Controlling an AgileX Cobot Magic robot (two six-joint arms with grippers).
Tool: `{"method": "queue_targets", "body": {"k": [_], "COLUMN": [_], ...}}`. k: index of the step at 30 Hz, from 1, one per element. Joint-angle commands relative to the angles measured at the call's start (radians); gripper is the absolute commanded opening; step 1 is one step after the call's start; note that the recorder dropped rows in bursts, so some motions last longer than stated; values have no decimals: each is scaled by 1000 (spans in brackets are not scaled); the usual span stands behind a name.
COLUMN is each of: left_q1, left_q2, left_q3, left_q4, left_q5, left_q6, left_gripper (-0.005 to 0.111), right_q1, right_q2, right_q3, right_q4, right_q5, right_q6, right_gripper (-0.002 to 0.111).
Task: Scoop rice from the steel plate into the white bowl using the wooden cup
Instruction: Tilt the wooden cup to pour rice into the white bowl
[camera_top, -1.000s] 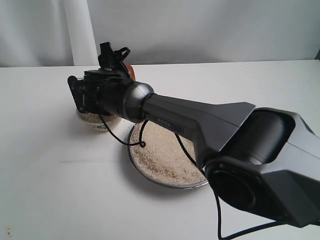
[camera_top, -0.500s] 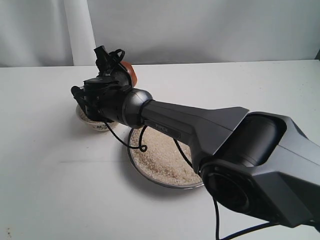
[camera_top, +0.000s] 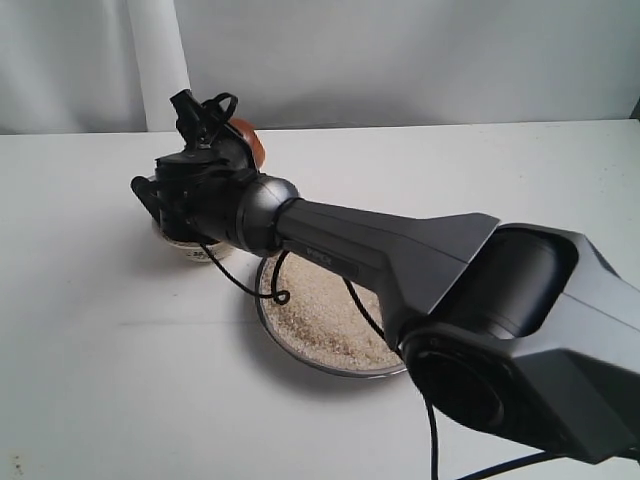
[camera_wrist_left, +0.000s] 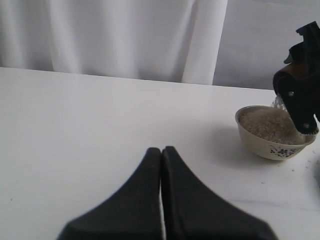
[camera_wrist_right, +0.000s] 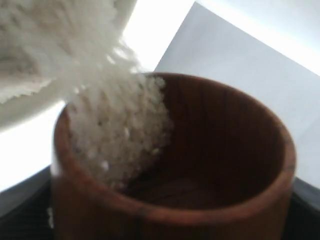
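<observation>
My right arm reaches across to the white bowl (camera_top: 192, 250). Its gripper (camera_top: 222, 122) is shut on the wooden cup (camera_top: 248, 143), which is tipped over the bowl. In the right wrist view the reddish cup (camera_wrist_right: 225, 150) fills the frame, and rice (camera_wrist_right: 120, 135) slides out over its lip. The left wrist view shows the bowl (camera_wrist_left: 272, 145) partly filled with rice (camera_wrist_left: 265, 124), with the right gripper (camera_wrist_left: 300, 97) and the cup (camera_wrist_left: 294, 75) above its far rim. The steel plate (camera_top: 300, 363) holds a wide bed of rice (camera_top: 325, 310). My left gripper (camera_wrist_left: 161, 150) is shut and empty over bare table.
A few loose grains (camera_wrist_left: 306, 163) lie on the white table (camera_wrist_left: 75, 125) beside the bowl. A black cable (camera_top: 262, 290) hangs from the right arm over the plate's rim. A pale curtain (camera_wrist_left: 125, 35) closes off the back.
The right wrist has rolled further and shifted a little left, tipping the wooden cup more steeply over the bowl. The left gripper's earlier position is not shown.
</observation>
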Motion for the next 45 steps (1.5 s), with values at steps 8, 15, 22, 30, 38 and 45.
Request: {"method": "queue_targets", "body": {"k": [8, 15, 22, 30, 38, 45], "left_q1": [-5, -5, -5, -5, -5, -5], "left_q2": [0, 0, 0, 0, 0, 0], "left_q3": [2, 2, 2, 2, 2, 2], "left_q4": [-5, -5, -5, -5, -5, -5], "left_q5": [-7, -7, -7, -7, -7, -7], "left_q6": [-2, -2, -4, -4, -2, -4], "left_gripper": [0, 0, 0, 0, 0, 0], "right_q1": [21, 21, 21, 21, 30, 35], "right_q2": [-56, -56, -85, -127, -127, -127], "right_q3": [-8, -8, 53, 148, 146, 146], "right_q4": [30, 74, 52, -5, -130, -169], "right_q5": [3, 27, 38, 57, 57, 37], "right_q6": [-61, -103, -204, -103, -89, -112], "right_gripper": [0, 0, 0, 0, 0, 0]}}
